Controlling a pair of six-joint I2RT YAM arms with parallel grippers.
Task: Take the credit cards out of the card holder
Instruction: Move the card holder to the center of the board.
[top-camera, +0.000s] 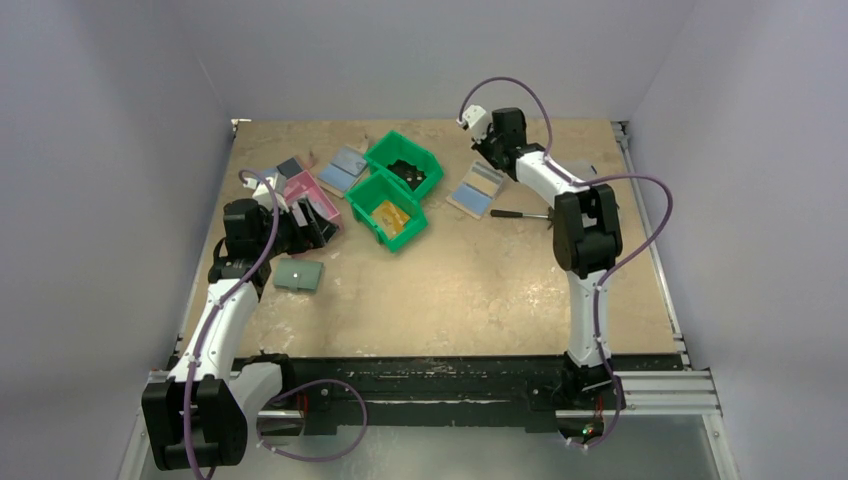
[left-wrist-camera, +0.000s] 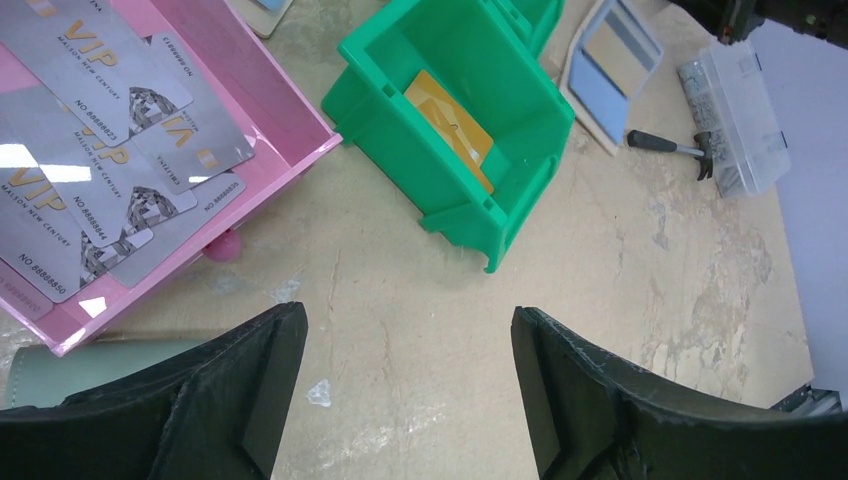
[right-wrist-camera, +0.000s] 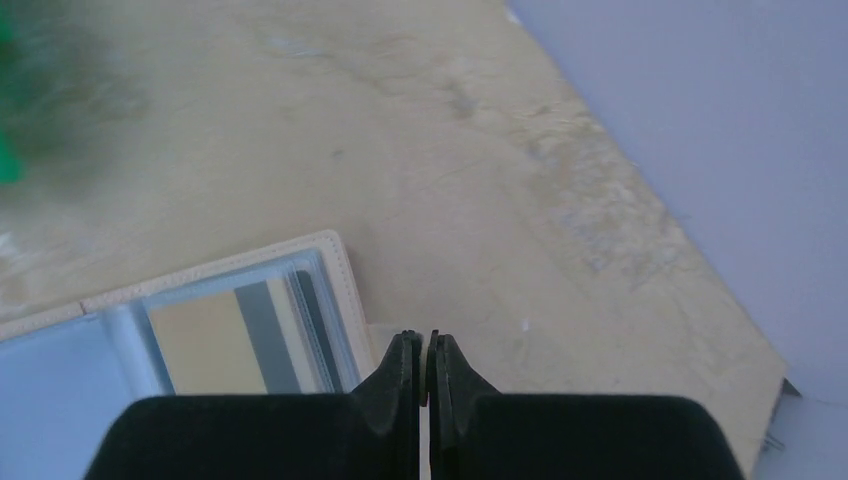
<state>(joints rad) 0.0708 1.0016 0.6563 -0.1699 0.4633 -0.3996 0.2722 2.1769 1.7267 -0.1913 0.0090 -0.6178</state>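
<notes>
Tan table (top-camera: 450, 290), card holder (top-camera: 476, 190), lilac walls (top-camera: 400, 50)

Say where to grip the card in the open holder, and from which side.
Probably the striped end of the card, by the outer rim of the card holder, coming from that rim, where the shut right hand sits. The holder lies open and flat, so the card must slide sideways.

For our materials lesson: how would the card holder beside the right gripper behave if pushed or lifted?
The card holder lies flat and thin, so it would probably slide, not roll. Folded open, it may flop if lifted by one edge.
</notes>
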